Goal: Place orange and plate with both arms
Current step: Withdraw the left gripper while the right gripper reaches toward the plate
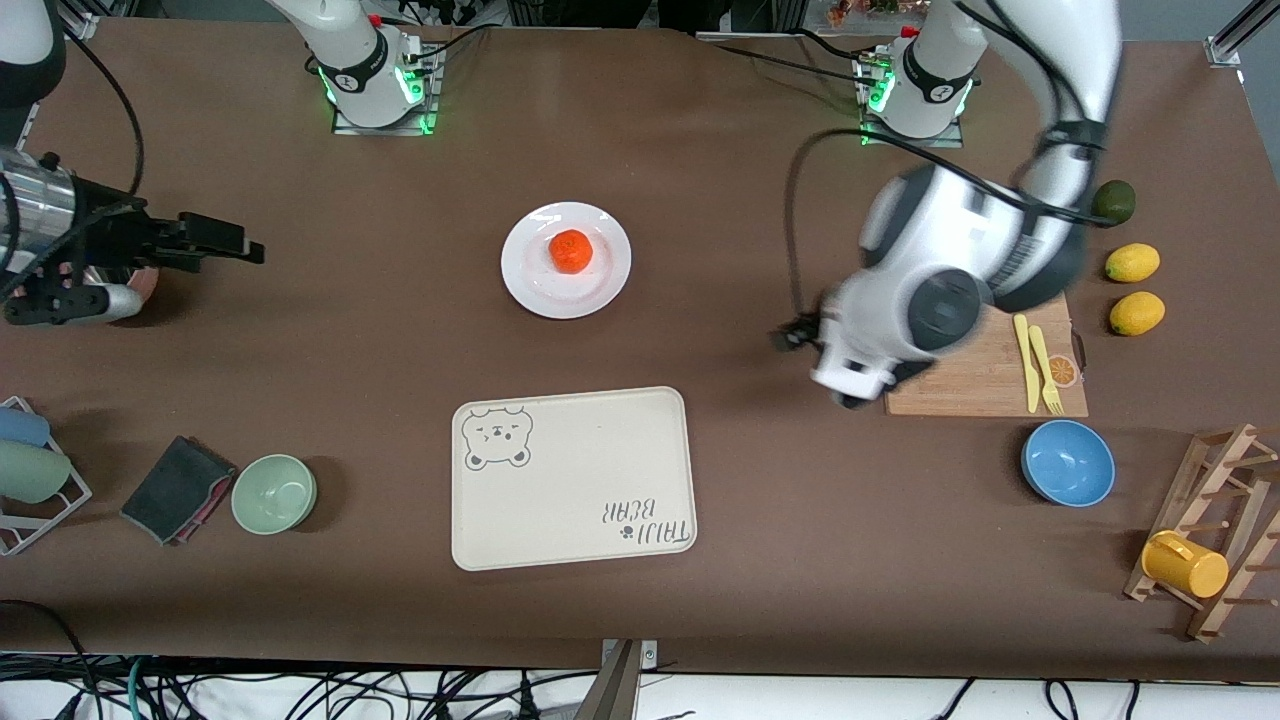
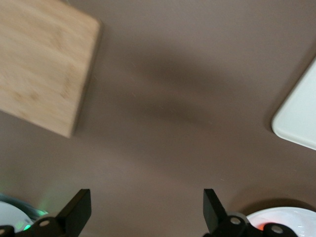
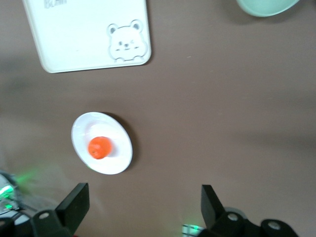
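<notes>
I see the orange [image 1: 571, 250], small, round and bright orange-red, sitting at the middle of the plate [image 1: 530, 280]. The plate is plain glossy white, lying flat on the table, farther from my front camera than the tray.

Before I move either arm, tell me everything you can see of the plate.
The plate is round, plain glossy white with a shallow raised rim, ceramic or melamine by its look. It lies flat on the brown table, farther from the front camera than the bear-print tray and apart from it. The orange sits on it, just off centre. Nothing else touches it; neither pincer is at it. No chips or marks show.
</notes>
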Controlling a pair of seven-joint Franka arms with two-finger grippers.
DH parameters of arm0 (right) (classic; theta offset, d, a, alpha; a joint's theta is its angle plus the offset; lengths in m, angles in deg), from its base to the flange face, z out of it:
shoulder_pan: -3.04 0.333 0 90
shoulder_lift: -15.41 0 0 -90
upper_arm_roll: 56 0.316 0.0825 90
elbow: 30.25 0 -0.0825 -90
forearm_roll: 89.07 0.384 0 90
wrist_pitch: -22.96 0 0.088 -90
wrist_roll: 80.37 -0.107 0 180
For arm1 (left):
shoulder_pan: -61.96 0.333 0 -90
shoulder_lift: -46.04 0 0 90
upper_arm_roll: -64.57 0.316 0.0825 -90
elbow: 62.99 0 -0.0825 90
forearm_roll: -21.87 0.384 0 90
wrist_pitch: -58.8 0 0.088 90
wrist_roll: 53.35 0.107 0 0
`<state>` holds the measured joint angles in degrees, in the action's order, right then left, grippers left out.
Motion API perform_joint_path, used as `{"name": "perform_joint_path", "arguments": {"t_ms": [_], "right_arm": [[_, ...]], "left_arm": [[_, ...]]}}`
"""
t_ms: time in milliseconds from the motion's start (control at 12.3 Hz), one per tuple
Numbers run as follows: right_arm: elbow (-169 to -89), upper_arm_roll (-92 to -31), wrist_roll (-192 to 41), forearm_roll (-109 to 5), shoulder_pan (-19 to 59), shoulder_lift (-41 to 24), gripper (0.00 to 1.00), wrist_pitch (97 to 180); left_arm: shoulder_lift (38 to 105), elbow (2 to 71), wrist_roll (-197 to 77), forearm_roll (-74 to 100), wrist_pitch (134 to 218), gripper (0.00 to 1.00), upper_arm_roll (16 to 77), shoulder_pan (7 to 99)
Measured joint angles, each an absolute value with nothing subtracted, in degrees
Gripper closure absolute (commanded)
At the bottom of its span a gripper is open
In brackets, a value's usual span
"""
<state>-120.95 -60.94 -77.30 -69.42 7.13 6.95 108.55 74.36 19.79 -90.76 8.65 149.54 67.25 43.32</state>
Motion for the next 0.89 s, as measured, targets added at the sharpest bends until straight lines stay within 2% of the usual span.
{"name": "perform_joint_path", "arguments": {"t_ms": [243,405,649,892], "right_arm": [[-126.54,-58.45,-76.46,-65.64,7.19,7.3,0.0,114.06],[-131.65,-57.48,-74.22,-61.51,7.24,8.07,0.0,118.38],[-139.21,-57.34,-66.25,-55.0,7.18,9.08,0.0,121.24],[-145.65,-57.85,-59.28,-49.23,7.04,9.26,0.0,123.41]], "left_arm": [[74.38,19.96,-70.15,10.39,147.79,0.0,67.4,54.86],[74.37,19.98,-61.31,12.45,147.77,0.0,67.36,59.41],[73.84,19.72,-58.92,16.31,147.88,0.0,67.0,60.7],[69.81,19.22,-58.9,18.05,148.34,0.0,66.6,62.22]]}}
